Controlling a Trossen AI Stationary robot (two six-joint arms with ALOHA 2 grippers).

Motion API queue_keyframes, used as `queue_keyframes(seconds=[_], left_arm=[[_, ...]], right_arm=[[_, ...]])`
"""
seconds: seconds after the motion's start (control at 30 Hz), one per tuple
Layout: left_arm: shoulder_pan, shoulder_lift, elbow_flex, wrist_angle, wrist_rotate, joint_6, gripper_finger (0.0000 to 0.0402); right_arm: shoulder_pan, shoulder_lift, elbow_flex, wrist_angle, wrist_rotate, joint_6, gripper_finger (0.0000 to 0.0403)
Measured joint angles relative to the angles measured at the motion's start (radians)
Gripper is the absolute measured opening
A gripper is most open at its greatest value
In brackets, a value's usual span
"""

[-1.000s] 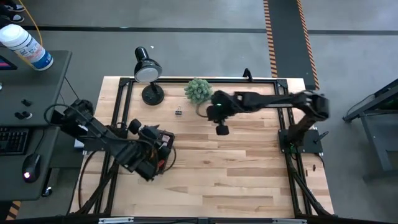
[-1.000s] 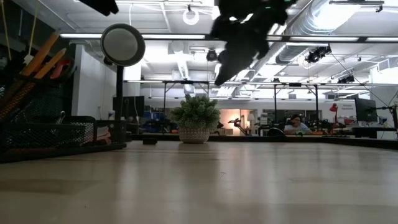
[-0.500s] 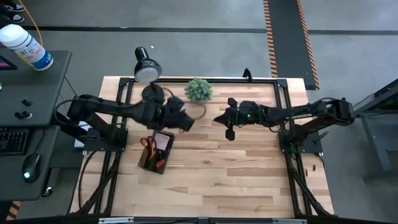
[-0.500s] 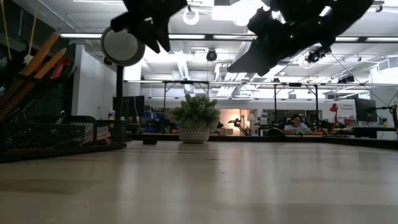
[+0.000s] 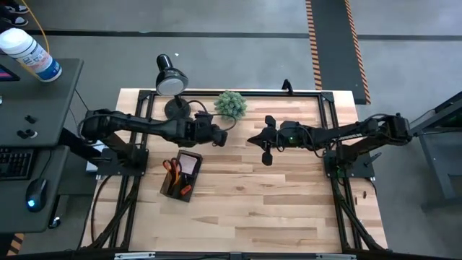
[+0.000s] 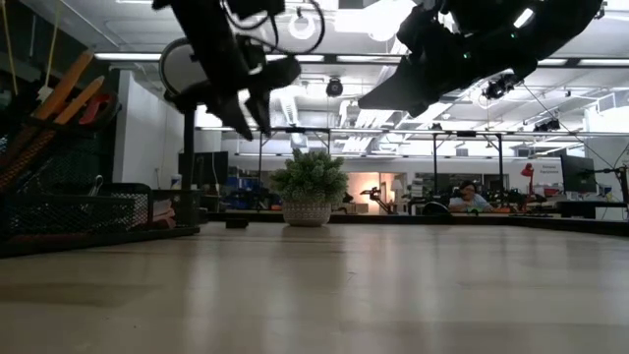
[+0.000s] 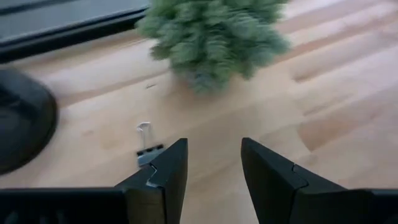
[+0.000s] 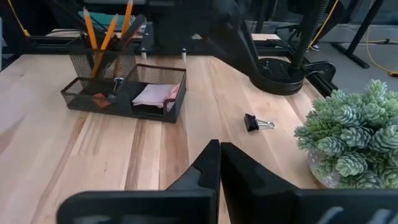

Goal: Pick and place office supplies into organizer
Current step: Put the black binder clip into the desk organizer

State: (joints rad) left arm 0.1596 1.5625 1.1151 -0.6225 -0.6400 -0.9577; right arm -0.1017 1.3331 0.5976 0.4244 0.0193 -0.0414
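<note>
A small black binder clip [image 7: 145, 152] lies on the wooden table between the lamp base [image 7: 18, 118] and the green plant [image 7: 211, 34]. It also shows in the right wrist view [image 8: 252, 122]. My left gripper [image 7: 214, 180] hovers open just short of it and above the table, and the clip sits beside one finger, not between the two. In the high view the left gripper [image 5: 221, 137] covers the clip. The black mesh organizer [image 5: 180, 175] holds pencils [image 8: 93, 31], red scissors [image 5: 172, 167] and a pink pad [image 8: 155, 94]. My right gripper [image 5: 253, 139] hangs shut and empty to the right of the plant.
The black desk lamp [image 5: 171, 81] stands at the far left and the potted plant [image 5: 230, 105] at the far middle, both close to the left gripper. The two grippers face each other a short way apart. Bare wood [image 5: 274, 202] stretches over the near half of the table.
My left gripper has swung from above the organizer toward the table's far edge and right, sinking and rolling, and now hangs by the binder clip, still open. The organizer now shows uncovered. My right gripper has tipped from pointing down to nearly level, risen a little, then kept still.
</note>
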Motion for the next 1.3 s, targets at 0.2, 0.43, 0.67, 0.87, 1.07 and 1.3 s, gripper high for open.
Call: queue_keyframes(seconds=[0.2, 0.43, 0.67, 0.87, 1.07, 1.3], left_arm=[[0.051, 0.055, -0.048, 0.027, 0.031, -0.045, 0.0138], [0.050, 0.100, -0.053, 0.073, 0.009, -0.029, 0.0138], [0.050, 0.107, -0.053, 0.115, -0.043, -0.034, 0.0138], [0.065, 0.139, -0.053, 0.107, -0.034, -0.043, 0.0138], [0.086, 0.213, -0.052, 0.098, -0.029, -0.105, 0.0138], [0.110, 0.271, -0.053, 0.094, -0.022, -0.154, 0.0138]], right_arm=[[0.000, 0.000, 0.001, 0.009, -0.005, 0.008, 0.0002], [0.000, 0.000, 0.001, 0.018, -0.005, 0.008, 0.0004], [0.000, 0.000, 0.001, 0.041, -0.010, 0.008, 0.0001], [0.000, 0.000, 0.001, 0.045, -0.011, 0.008, 0.0007], [0.004, 0.001, 0.001, 0.045, -0.027, 0.015, 0.0001], [0.013, 0.001, 0.001, 0.048, -0.027, 0.015, 0.0005]])
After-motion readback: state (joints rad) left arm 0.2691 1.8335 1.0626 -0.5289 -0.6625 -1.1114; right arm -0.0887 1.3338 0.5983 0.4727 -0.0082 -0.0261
